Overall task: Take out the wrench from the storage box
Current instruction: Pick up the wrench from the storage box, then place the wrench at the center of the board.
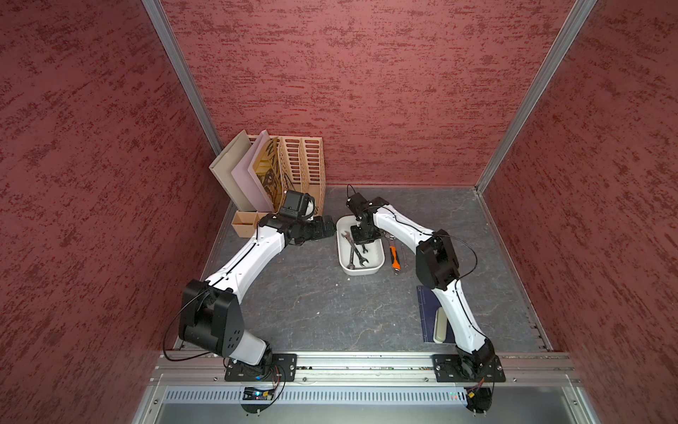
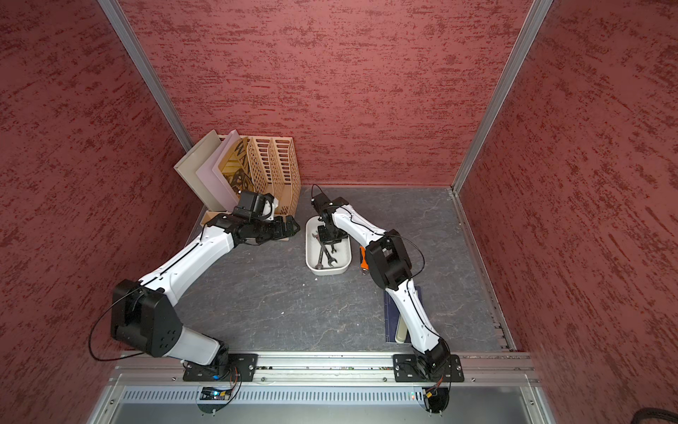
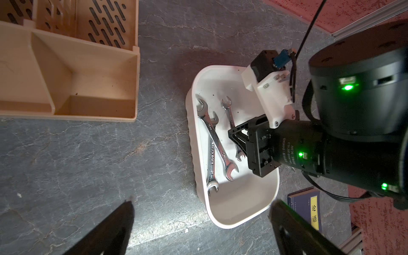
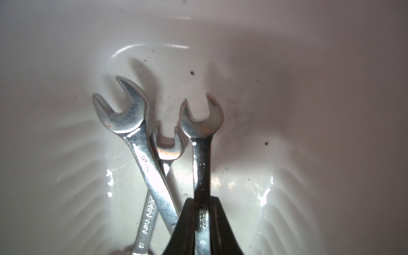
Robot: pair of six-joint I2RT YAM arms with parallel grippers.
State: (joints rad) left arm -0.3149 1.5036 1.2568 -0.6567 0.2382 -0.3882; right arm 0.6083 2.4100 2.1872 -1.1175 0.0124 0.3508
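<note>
At lower centre, a wrench point(image 4: 202, 159) is clamped by the right gripper point(image 4: 202, 202) inside the storage box point(image 4: 66, 66); the left gripper point(image 3: 201, 202) is spread open.

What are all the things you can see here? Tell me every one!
wrenches: three, silver, inside the box; two crossed, the third wrench apart.
box: one, white, on the grey table.
file rack: one, tan, back left corner.
boards: three, beige, lilac, gold-patterned, standing in the rack.
tool: one, orange-handled, on the table beside the box.
book: one, dark blue, near the right arm.
left end effector: one, black, open, beside the box.
right end effector: one, black, shut on the third wrench.
</note>
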